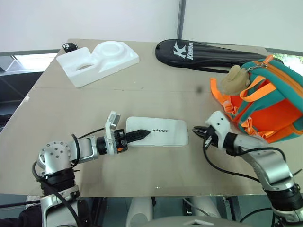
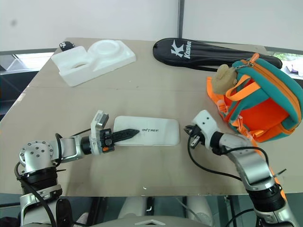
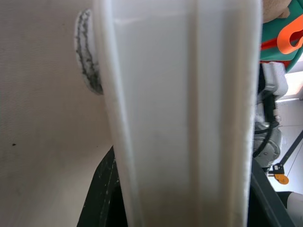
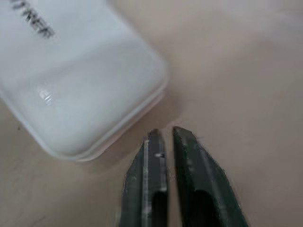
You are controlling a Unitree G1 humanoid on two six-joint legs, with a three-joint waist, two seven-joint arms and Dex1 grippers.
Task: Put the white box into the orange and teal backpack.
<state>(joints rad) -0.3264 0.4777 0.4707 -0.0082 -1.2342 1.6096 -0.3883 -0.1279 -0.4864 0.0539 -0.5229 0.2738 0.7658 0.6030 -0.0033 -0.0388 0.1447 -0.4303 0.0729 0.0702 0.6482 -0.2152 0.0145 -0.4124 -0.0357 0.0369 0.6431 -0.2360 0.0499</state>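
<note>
The left gripper (image 1: 137, 135) is laid over the left end of the white box (image 1: 158, 132), one black finger stretched across the lid toward the lettering. In the left wrist view the box's edge (image 3: 180, 113) is seen running between the two dark fingers, so the jaws are judged to be clamped on that end. Whether the box has been raised off the worktop (image 1: 142, 94) cannot be told; it appears to lie flat.

The right gripper (image 1: 199, 131) is held just beside the box's right end, apart from it. Its fingers (image 4: 151, 161) are seen nearly together, a thin gap left between them, with nothing held.

The white box is placed well back from the front edge of the worktop, about midway along it. The orange and teal backpack (image 1: 274, 104) is propped at the right edge, its plush charm (image 1: 233, 78) hanging at the far left side, well apart from the box. Whether its opening is unzipped cannot be told.

A white foam block (image 1: 97, 61) is seen at the far left corner and a black racket cover (image 1: 208, 54) along the far edge.

The task is judged to be at an early stage: a grasp is made, while the lift, the carry to the backpack and the insertion are all left to be done.
</note>
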